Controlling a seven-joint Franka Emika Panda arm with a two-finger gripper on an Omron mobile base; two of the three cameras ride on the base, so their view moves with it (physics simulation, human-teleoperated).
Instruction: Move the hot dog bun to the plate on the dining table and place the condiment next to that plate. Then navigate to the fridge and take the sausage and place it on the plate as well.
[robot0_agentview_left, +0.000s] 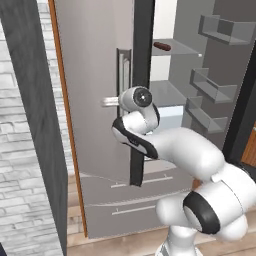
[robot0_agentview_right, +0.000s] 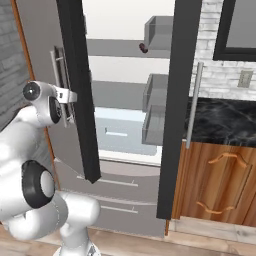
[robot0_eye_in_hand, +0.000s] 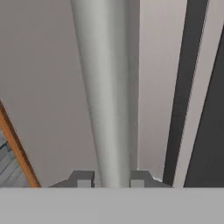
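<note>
Sausage (robot0_agentview_right: 143, 47) half-hidden behind door bin (robot0_agentview_right: 161, 33)

No readable text or labels.

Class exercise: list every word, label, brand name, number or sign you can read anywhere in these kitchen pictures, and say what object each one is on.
None: no readable text in any view.
The fridge doors, handle and drawers are plain grey, with no brand badge.
The sausage on the shelf carries no label.
The wall outlet and wooden cabinet show no markings.
</note>
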